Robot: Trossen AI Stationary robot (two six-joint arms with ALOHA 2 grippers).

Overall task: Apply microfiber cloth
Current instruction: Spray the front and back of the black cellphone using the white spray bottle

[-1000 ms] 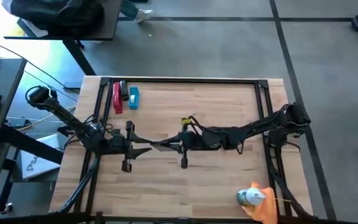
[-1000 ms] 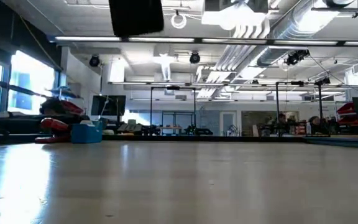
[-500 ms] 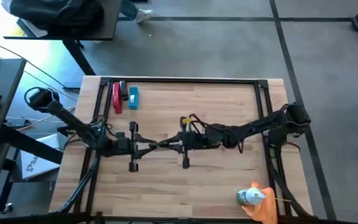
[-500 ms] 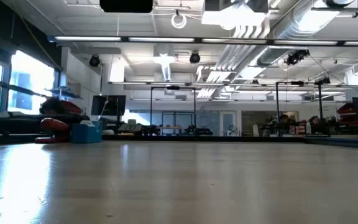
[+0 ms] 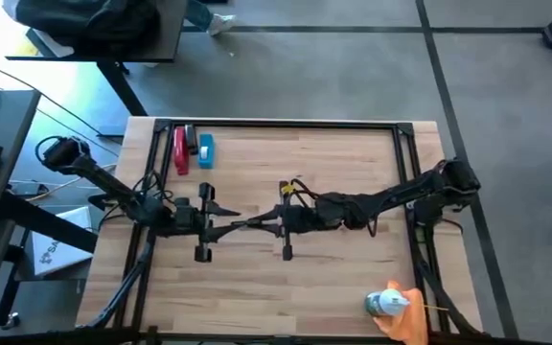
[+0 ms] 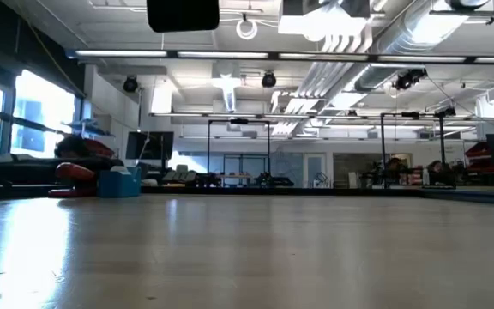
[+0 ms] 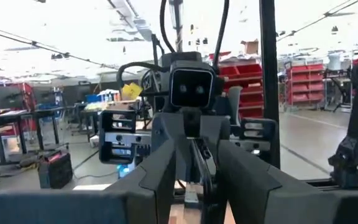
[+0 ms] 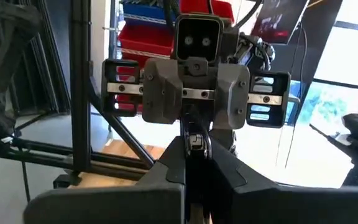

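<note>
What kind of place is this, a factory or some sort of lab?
Most likely a robotics lab or workshop in a big open industrial hall. Two robot arms work at a wooden table inside a metal frame, exposed ducts run along the ceiling, and red storage bins fill shelves in the background.

The microfiber cloth (image 5: 412,321) is bright orange and lies crumpled at the table's near right corner. It is bunched against a white spray bottle there, and its far end runs past the table's front edge.
</note>
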